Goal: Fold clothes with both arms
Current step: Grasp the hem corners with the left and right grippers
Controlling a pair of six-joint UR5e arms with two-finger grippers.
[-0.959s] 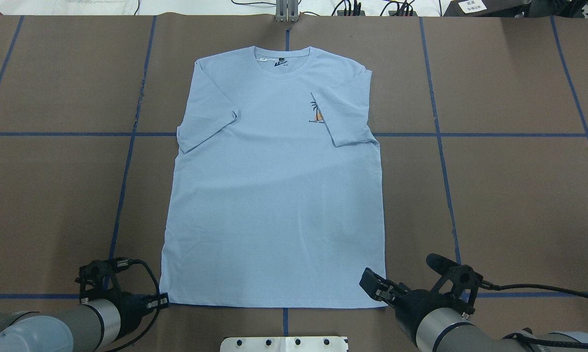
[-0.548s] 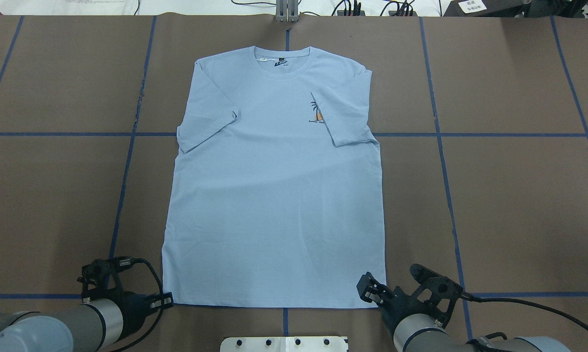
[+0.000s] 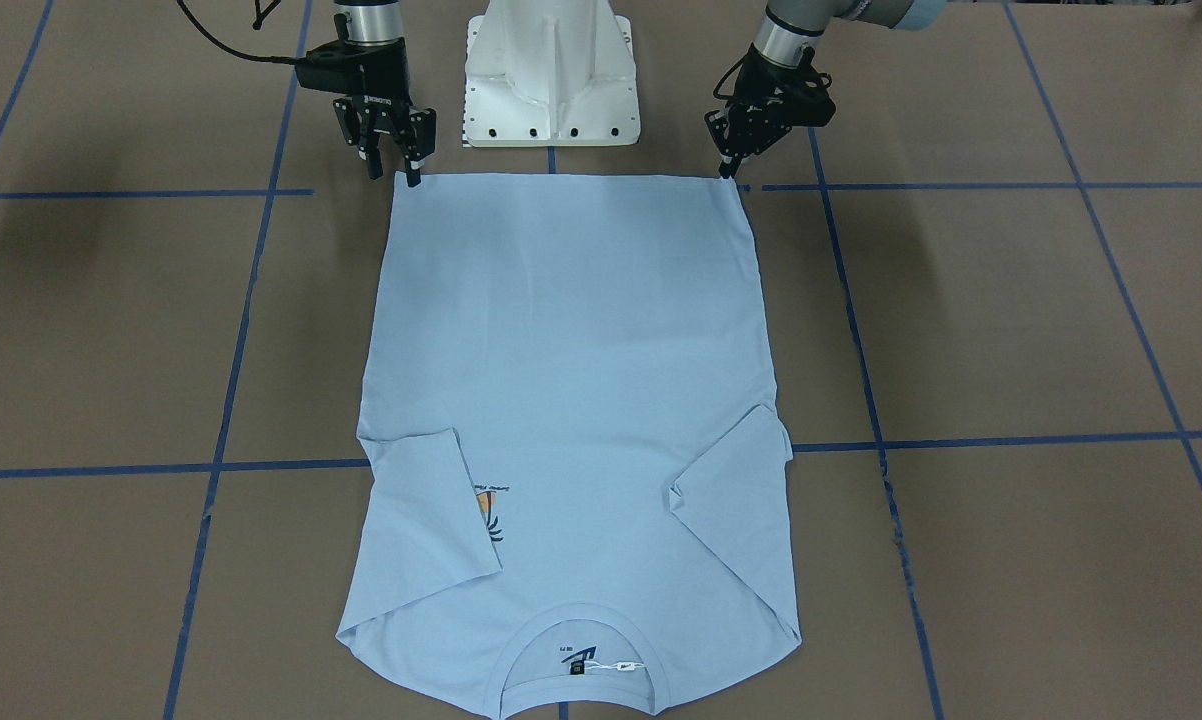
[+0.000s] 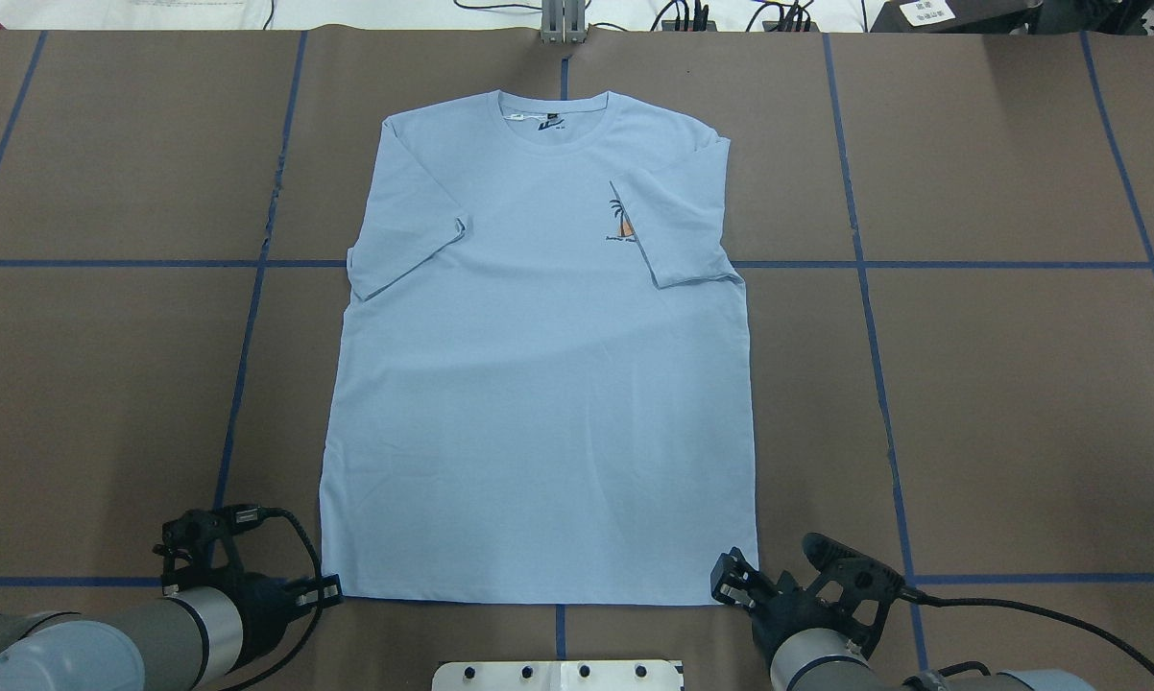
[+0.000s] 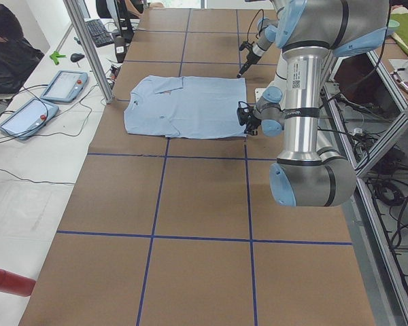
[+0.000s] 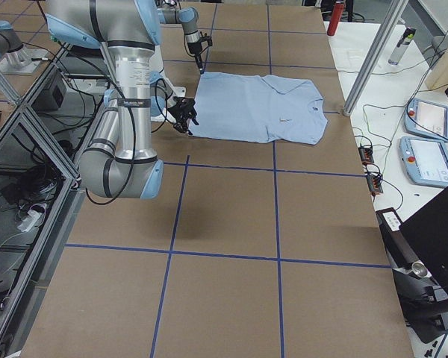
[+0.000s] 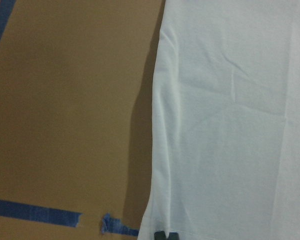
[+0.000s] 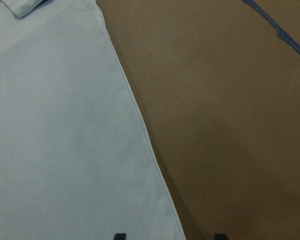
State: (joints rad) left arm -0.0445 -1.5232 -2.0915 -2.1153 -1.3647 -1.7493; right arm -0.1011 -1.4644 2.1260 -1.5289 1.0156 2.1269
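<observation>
Since I'll fold toward 12 o'clock, left gripper (image 4: 331,590) pinches the shirt (image 4: 539,384) at 7, right gripper (image 4: 727,583) hangs spread at 5.

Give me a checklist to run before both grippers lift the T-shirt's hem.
1. T-shirt lying flat, both sleeves folded onto the front: ok.
2. Hem straight from corner to corner: ok.
3. Right gripper open, fingertips on either side of the shirt's edge at its corner: ok.
4. Left gripper at the other hem corner: ok.
5. Left gripper's hold: fingertips close together, cloth between them: cannot tell.
</observation>
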